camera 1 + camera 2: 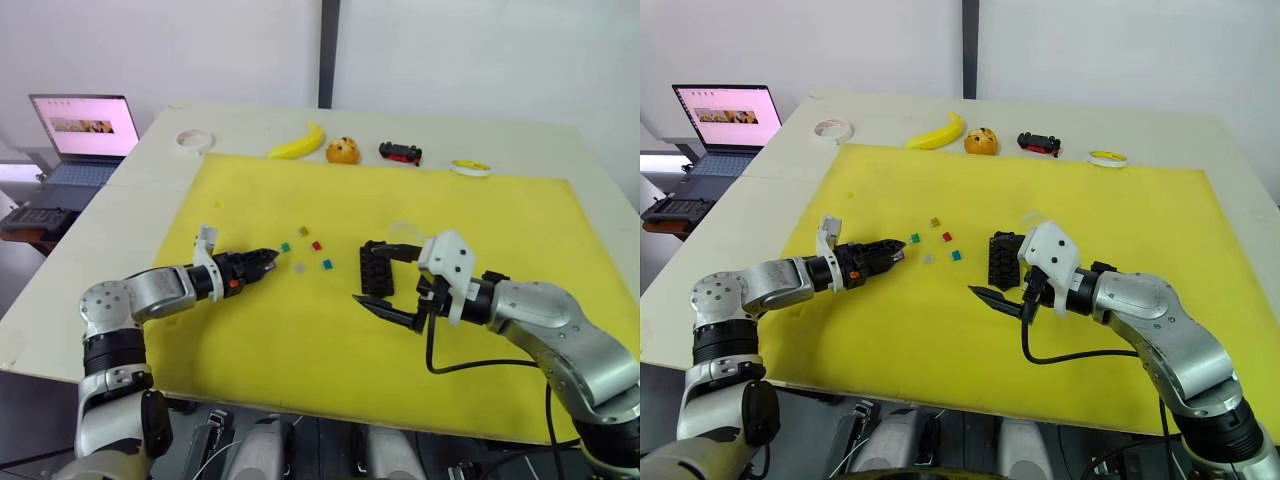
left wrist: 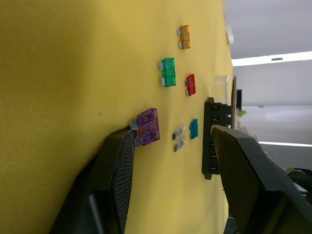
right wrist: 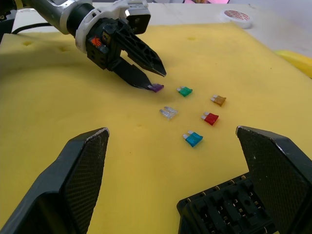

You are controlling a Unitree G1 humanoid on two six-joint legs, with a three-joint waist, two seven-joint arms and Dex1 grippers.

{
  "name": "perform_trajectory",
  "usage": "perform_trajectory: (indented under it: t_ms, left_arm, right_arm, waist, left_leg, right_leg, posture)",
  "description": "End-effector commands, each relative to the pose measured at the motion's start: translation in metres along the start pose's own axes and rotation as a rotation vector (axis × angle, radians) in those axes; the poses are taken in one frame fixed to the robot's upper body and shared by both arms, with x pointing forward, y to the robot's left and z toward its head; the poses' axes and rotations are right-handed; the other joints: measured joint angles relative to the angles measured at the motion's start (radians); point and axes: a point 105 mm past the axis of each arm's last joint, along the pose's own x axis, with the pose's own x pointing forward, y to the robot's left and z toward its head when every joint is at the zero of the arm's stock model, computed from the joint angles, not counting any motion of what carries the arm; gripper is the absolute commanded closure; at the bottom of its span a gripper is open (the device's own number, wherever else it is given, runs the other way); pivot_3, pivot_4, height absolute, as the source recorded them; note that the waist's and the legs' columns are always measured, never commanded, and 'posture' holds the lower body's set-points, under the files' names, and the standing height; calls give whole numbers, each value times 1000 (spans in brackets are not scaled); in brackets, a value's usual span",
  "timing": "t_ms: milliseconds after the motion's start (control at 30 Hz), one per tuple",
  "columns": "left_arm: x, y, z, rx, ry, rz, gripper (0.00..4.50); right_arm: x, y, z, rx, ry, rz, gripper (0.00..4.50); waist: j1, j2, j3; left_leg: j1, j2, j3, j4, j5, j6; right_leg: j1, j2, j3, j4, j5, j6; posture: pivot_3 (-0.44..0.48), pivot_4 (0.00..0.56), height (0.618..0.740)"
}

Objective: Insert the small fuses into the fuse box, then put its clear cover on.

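Several small fuses lie loose on the yellow mat [image 1: 300, 340]: orange [image 2: 184, 37], green [image 2: 168, 72], red [image 2: 190, 85], teal [image 2: 194, 128], grey [image 2: 179, 138]. The purple fuse [image 2: 148, 126] lies against the tip of one finger of my left gripper [image 1: 268, 259], which is open and low over the mat. To their right stands the black fuse box [image 1: 377, 268]. Just beyond it lies the clear cover [image 1: 405, 230]. My right gripper [image 1: 360, 272] is open wide, its two fingers held higher than the box, apart from it.
Along the mat's far edge lie a banana [image 1: 298, 145], an orange fruit [image 1: 343, 150], a black-and-red toy car [image 1: 400, 152] and a yellow ring [image 1: 470, 167]. A tape roll [image 1: 192, 139] sits at the back left. A laptop [image 1: 85, 130] stands beyond the table's left side.
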Motion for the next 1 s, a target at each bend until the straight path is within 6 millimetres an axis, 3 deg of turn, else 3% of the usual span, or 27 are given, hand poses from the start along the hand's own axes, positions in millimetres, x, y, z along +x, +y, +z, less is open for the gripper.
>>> perform_trajectory:
  t_ms: [33,667,733,833,1000]
  left_arm:
    - [3,9,-10,-24,42,20,2657]
    - [2,14,-12,-43,32,25,2657]
    - [3,15,-11,-45,29,25,3224]
    - [3,14,-11,-44,27,24,4442]
    - [3,13,-10,-42,27,23,4442]
  right_arm:
    - [-4,-4,11,-47,-23,-20,0]
    - [-4,-5,11,-52,-22,-15,0]
    - [-4,-5,11,-53,-22,-15,0]
    - [-4,-5,12,-54,-22,-15,0]
    - [-4,-5,11,-55,-21,-17,0]
  waist:
    - [0,0,0]
    - [-1,0,0]
    - [-1,0,0]
    - [-1,0,0]
    - [-1,0,0]
  left_leg:
    - [0,0,0,0,0,0]
    - [0,0,0,-1,-2,4]
    - [0,0,0,-1,-2,4]
    - [0,0,0,-1,-2,4]
    - [0,0,0,-1,-2,4]
  right_leg:
    - [0,0,0,0,0,0]
    - [0,0,0,0,0,0]
    - [0,0,0,0,0,0]
    - [0,0,0,0,0,0]
    - [-1,0,0,0,0,0]
  posture:
    - [0,150,740]
    - [0,150,740]
    - [0,150,740]
    - [0,150,740]
    - [0,150,740]
